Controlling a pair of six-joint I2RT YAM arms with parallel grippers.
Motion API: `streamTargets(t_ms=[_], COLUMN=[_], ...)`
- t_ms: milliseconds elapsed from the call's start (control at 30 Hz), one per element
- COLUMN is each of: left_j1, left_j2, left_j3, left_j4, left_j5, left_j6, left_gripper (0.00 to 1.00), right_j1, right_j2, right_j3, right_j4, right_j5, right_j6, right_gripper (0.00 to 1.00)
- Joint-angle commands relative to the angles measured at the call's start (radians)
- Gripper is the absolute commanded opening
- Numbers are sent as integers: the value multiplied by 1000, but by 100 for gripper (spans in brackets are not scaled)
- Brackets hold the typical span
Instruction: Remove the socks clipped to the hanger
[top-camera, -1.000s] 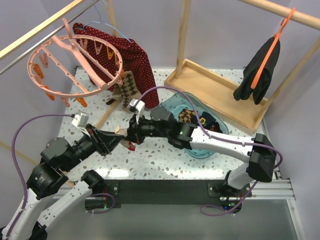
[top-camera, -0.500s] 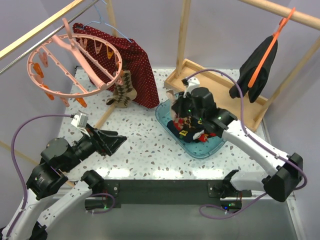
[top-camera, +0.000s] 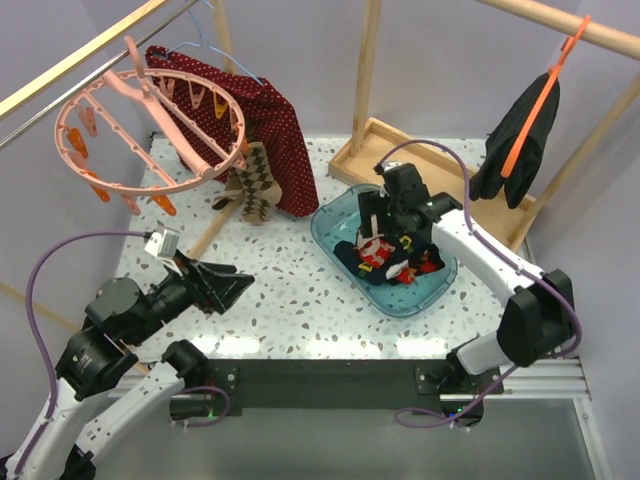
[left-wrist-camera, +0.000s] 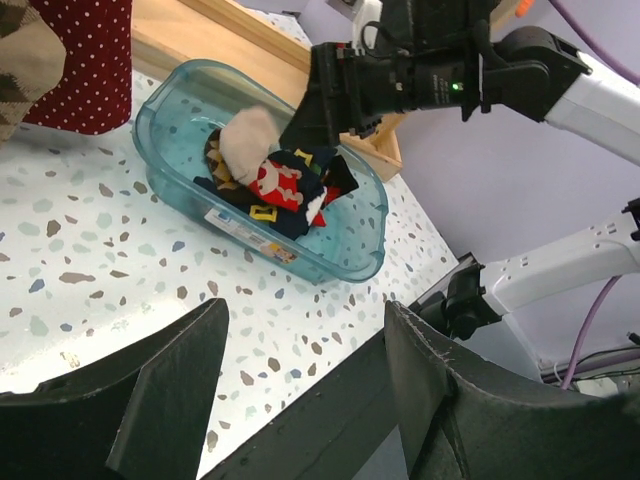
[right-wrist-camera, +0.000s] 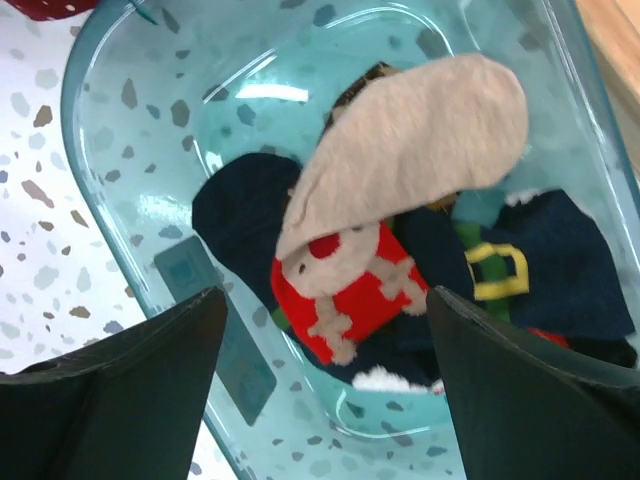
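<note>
- The hanger (top-camera: 150, 125), a pink ring, hangs tilted from the rail (top-camera: 60, 70) at the far left. One brown-and-tan checked sock (top-camera: 255, 180) dangles from its near right rim, just in front of the red dotted cloth (top-camera: 285, 130).
- The other socks (right-wrist-camera: 400, 270) lie heaped in the blue tub (left-wrist-camera: 330, 255) on the counter (top-camera: 300, 300), with a tan sock (right-wrist-camera: 420, 150) loose on top.
- My right tool (right-wrist-camera: 328, 310) hangs over that tub with its fingers spread wide and nothing between them.
- My left tool (left-wrist-camera: 305, 320) is open and empty too, high over the counter and well apart from the hanger.
- I judge the checked sock light, limp and stretchy. The knit should give my fingers good friction, so slipping worries me little.
- I would take it high, close under the rim where it is held, and pull straight down. I cannot make out the clip itself from here.
- Gripping at the toe would probably only stretch the sock and drag the ring sideways, since the hanger looks free to swing on its hook.
- The dotted cloth sits so close behind that I could pinch it along with the sock, so I would come in from the front.
</note>
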Motion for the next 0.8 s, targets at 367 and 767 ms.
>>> streamTargets(t_ms=[367, 767], left_j1=[0, 0], left_j2=[-66, -103], left_j3=[14, 40], left_j4=[-45, -45], left_j5=[11, 36], left_j6=[55, 18], left_gripper=[69, 69], right_j1=[257, 323], right_j2=[351, 522], right_j3=[371, 457], right_j4=[515, 628], right_j5=[-200, -140], right_j6=[63, 88], right_gripper=[94, 96])
